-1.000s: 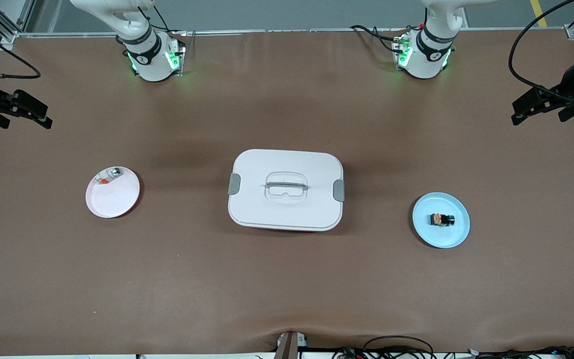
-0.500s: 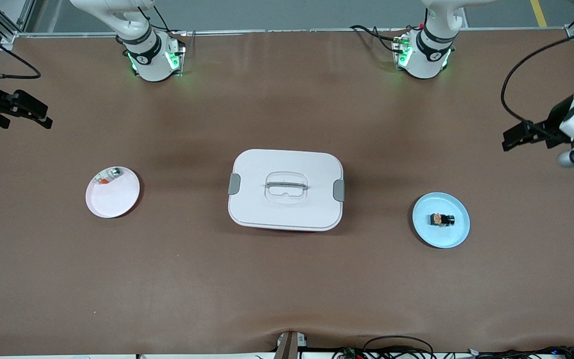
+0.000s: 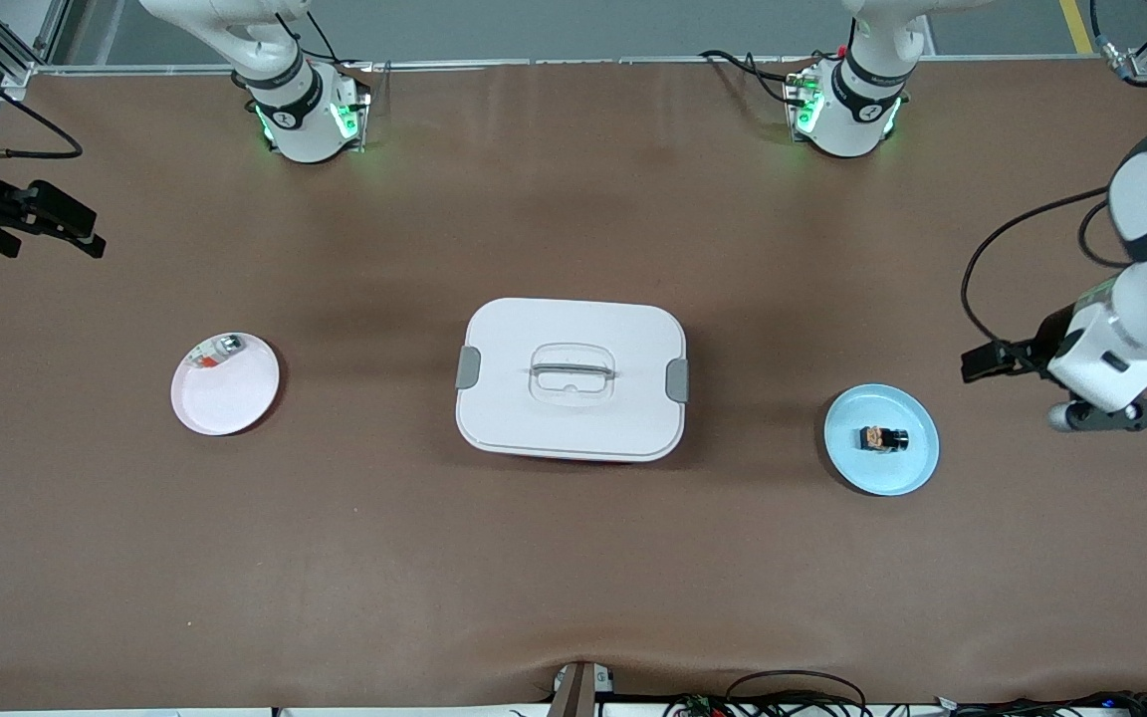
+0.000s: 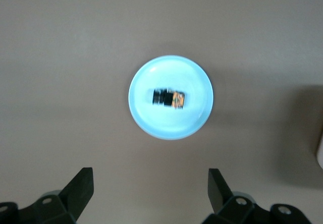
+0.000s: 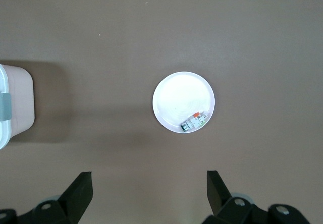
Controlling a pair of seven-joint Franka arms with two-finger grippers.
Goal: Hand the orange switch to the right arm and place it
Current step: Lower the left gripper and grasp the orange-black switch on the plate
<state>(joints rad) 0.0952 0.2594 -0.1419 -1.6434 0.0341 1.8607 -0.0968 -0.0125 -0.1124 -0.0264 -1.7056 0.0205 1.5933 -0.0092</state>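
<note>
Risk as I read it: the orange switch [image 3: 883,437] was tiny and lay loose on the blue plate [image 3: 917,476], so an off-centre pinch by the left gripper [image 4: 150,191] could have tipped it or shoved the plate. That gripper hung over bare table at the left arm's end, beside the plate, jaws spread and empty. The right gripper [image 5: 149,192], also wide open and empty, waited over the right arm's end; the white plate [image 3: 235,403] held a small silver-white piece [image 3: 216,352], and the lidded white box [image 3: 571,379] sat closed between the plates.
</note>
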